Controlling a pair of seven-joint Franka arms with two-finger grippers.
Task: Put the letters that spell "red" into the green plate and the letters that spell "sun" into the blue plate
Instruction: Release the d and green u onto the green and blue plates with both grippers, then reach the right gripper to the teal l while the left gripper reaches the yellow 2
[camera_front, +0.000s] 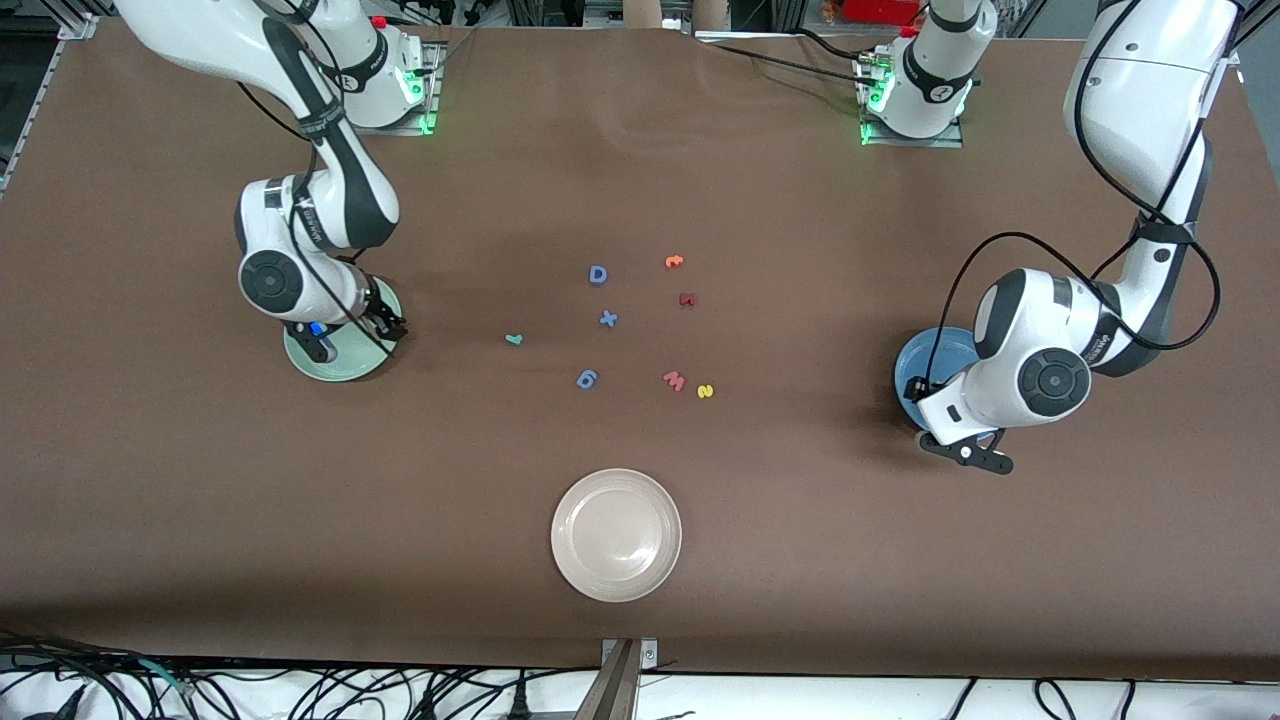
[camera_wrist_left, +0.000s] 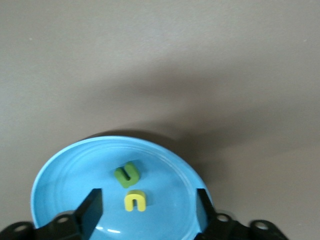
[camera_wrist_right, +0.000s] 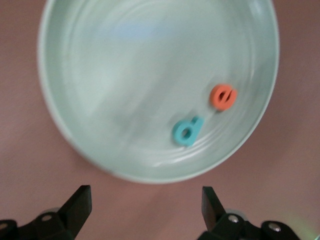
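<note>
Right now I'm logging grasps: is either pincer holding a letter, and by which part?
Nothing is held. The left pincer stands open over the blue plate, the right pincer open at the green plate; the letters lie loose inside.

Even overhead light; soft shadows beside both arms on the counter (camera_front: 640, 180); right wrist view motion-blurred.

Blue "D" (camera_front: 597, 274), blue "6" (camera_front: 587, 378), blue "x" (camera_front: 608, 319) on table (camera_front: 800, 560).
</note>
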